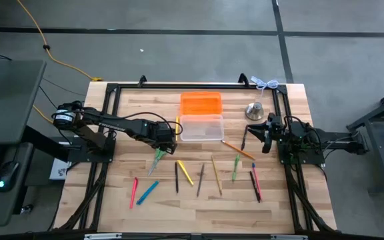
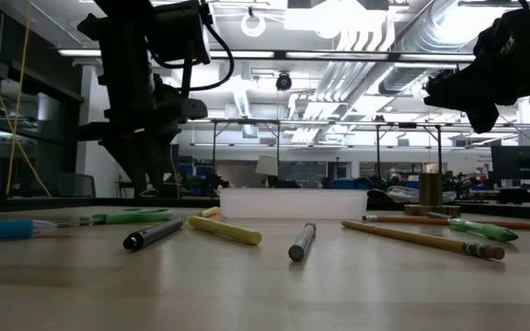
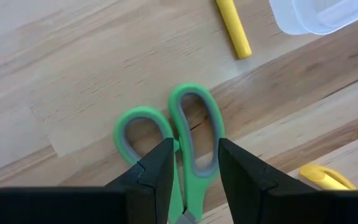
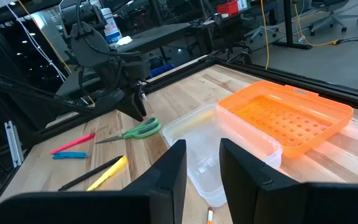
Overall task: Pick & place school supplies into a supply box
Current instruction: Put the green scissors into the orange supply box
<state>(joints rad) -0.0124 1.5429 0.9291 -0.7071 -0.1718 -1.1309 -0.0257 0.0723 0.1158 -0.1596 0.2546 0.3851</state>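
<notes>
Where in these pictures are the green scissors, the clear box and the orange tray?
green scissors [image 3: 194, 134]: left wrist view, on the larger handle loop.
clear box [image 1: 201, 129]: high view, on the box's floor.
orange tray [image 4: 288, 115]: right wrist view, on its gridded inner floor.

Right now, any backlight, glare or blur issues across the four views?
Low view: bright ceiling lights backlight both arms into silhouettes; the near tabletop is soft. Left wrist view: the scissors are sharp, evenly lit. High view: even light, no glare. Right wrist view: the orange piece glows, the supply box shows reflections.
</notes>
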